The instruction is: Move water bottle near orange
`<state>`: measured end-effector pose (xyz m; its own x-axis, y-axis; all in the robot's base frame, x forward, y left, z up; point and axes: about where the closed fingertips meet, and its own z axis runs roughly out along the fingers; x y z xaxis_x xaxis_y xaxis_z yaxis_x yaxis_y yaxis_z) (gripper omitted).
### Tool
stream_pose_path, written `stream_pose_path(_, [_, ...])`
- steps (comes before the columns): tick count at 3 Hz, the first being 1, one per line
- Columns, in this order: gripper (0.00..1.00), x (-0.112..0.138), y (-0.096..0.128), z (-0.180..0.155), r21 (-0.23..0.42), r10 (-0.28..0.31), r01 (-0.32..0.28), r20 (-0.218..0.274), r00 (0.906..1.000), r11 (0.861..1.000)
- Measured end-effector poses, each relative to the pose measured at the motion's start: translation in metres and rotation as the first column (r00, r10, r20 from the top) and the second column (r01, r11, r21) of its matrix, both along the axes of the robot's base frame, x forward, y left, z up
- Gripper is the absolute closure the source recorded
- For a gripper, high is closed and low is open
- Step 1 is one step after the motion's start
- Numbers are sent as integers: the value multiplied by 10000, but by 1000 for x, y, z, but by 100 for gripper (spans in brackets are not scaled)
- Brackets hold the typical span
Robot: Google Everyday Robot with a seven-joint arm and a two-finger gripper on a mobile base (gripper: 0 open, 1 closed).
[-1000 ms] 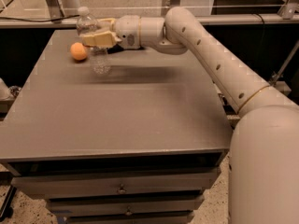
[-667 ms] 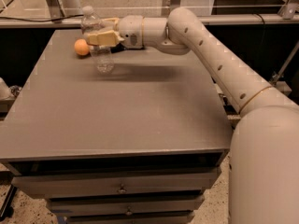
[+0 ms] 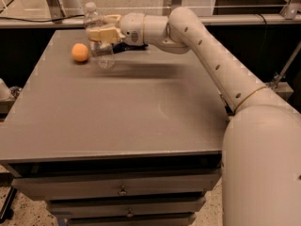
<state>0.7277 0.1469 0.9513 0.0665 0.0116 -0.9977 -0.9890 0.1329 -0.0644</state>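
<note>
The water bottle [image 3: 99, 41] is a clear ribbed plastic bottle with a white cap, upright at the far left of the grey table [image 3: 122, 112]. My gripper [image 3: 101, 34] is shut on the bottle's upper part, reaching in from the right. The orange [image 3: 80, 52] is a small round fruit on the table just left of the bottle, a short gap apart. The bottle's base is at or just above the tabletop; I cannot tell if it touches.
A dark object [image 3: 126, 46] lies on the table behind the gripper. The table has drawers [image 3: 122, 190] below its front edge. A rail and glass wall run behind the table. My arm spans the right side.
My arm has shifted a little. The gripper still holds the bottle beside the orange, at about the same gap.
</note>
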Motion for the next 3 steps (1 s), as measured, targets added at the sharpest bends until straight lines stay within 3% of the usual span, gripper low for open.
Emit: stream_pose_path(3, [100, 11, 10, -4, 277, -48, 49, -54, 10000, 9996])
